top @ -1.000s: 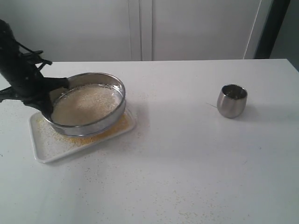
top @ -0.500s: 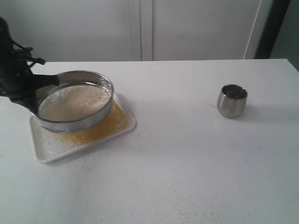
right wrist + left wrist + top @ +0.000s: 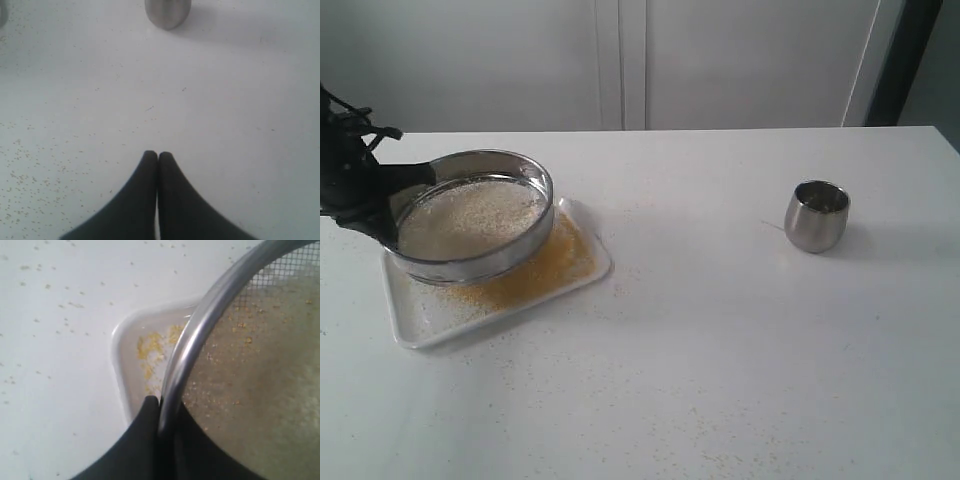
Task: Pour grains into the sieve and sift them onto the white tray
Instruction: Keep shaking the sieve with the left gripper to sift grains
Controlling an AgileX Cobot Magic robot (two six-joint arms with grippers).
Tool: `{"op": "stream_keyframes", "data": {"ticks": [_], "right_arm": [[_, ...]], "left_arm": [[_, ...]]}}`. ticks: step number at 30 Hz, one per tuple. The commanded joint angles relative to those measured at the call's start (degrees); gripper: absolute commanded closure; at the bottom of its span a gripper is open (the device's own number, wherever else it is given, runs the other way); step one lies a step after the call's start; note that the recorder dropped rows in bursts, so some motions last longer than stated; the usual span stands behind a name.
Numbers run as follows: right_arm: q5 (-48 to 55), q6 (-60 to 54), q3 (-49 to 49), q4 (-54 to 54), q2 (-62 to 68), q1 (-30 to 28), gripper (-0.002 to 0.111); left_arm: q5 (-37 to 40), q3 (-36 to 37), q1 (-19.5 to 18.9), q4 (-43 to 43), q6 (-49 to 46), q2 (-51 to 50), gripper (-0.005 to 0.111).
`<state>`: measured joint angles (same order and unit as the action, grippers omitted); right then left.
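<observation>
The round steel sieve (image 3: 470, 215) hangs tilted over the white tray (image 3: 420, 318), holding pale whitish grains (image 3: 465, 215) on its mesh. Golden-yellow granules (image 3: 555, 262) lie spread on the tray under and beside it. My left gripper (image 3: 392, 205) is shut on the sieve's left rim; in the left wrist view the black fingers (image 3: 145, 425) pinch the steel rim (image 3: 195, 340), with a tray corner (image 3: 120, 340) below. My right gripper (image 3: 158, 156) is shut with nothing in it above bare table, out of the exterior view.
A small rounded steel cup (image 3: 816, 215) stands on the right of the white table (image 3: 720, 350); the right wrist view shows the cup (image 3: 167, 11) too. Loose grains are scattered on the table around the tray and near the front edge.
My left gripper has carried the sieve to the left over the tray, uncovering the yellow granules on the tray's right part. The cup and right gripper have not moved.
</observation>
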<state>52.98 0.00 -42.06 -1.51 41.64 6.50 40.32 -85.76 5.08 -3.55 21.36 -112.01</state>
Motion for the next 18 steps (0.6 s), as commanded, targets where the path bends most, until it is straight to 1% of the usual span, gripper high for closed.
{"op": "stream_keyframes", "data": {"ticks": [1,3,4,5,6,7,9,10,11,12,13,14,15,16,17,18], "right_arm": [[-0.44,0.0,0.43,-0.2,-0.32,-0.23,0.108],[-0.44,0.0,0.43,-0.2,-0.32,-0.23,0.108],[-0.44,0.0,0.43,-0.2,-0.32,-0.23,0.108],[-0.44,0.0,0.43,-0.2,-0.32,-0.23,0.108],[-0.44,0.0,0.43,-0.2,-0.32,-0.23,0.108],[-0.44,0.0,0.43,-0.2,-0.32,-0.23,0.108],[-0.44,0.0,0.43,-0.2,-0.32,-0.23,0.108],[-0.44,0.0,0.43,-0.2,-0.32,-0.23,0.108],[-0.44,0.0,0.43,-0.2,-0.32,-0.23,0.108],[-0.44,0.0,0.43,-0.2,-0.32,-0.23,0.108],[-0.44,0.0,0.43,-0.2,-0.32,-0.23,0.108],[-0.44,0.0,0.43,-0.2,-0.32,-0.23,0.108],[-0.44,0.0,0.43,-0.2,-0.32,-0.23,0.108],[-0.44,0.0,0.43,-0.2,-0.32,-0.23,0.108],[-0.44,0.0,0.43,-0.2,-0.32,-0.23,0.108],[-0.44,0.0,0.43,-0.2,-0.32,-0.23,0.108]], "left_arm": [[1.76,-0.43,3.47,-2.16,-4.47,0.74,0.107],[4.36,-1.54,0.54,5.19,1.49,1.97,0.107],[5.23,-1.65,-1.33,5.64,5.82,2.53,0.107],[5.36,-1.29,-2.82,4.24,8.65,2.77,0.107],[4.25,-0.59,-3.11,0.96,7.51,2.77,0.107],[2.44,0.3,-2.49,-2.88,3.93,2.48,0.107],[-0.34,1.44,0.37,-9.31,-3.46,1.64,0.107],[-0.45,1.44,1.9,-10.6,-6.4,1.22,0.107],[-0.14,1.3,2.68,-9.83,-7.54,1.23,0.107],[0.66,0.79,2.82,-7.34,-7.43,1.55,0.107],[1.66,0.13,2.04,-4.09,-5.85,2.19,0.107],[2.67,-0.39,0.61,-0.51,-2.6,2.88,0.107],[3.26,-0.68,-0.71,1.23,1.33,3.46,0.107],[3.62,-0.68,-2.24,1.38,3.79,3.94,0.107],[3.19,-0.06,-2.76,0.05,3.8,3.99,0.107],[2.04,0.83,-2.16,-2.08,2.6,3.85,0.107]]}}
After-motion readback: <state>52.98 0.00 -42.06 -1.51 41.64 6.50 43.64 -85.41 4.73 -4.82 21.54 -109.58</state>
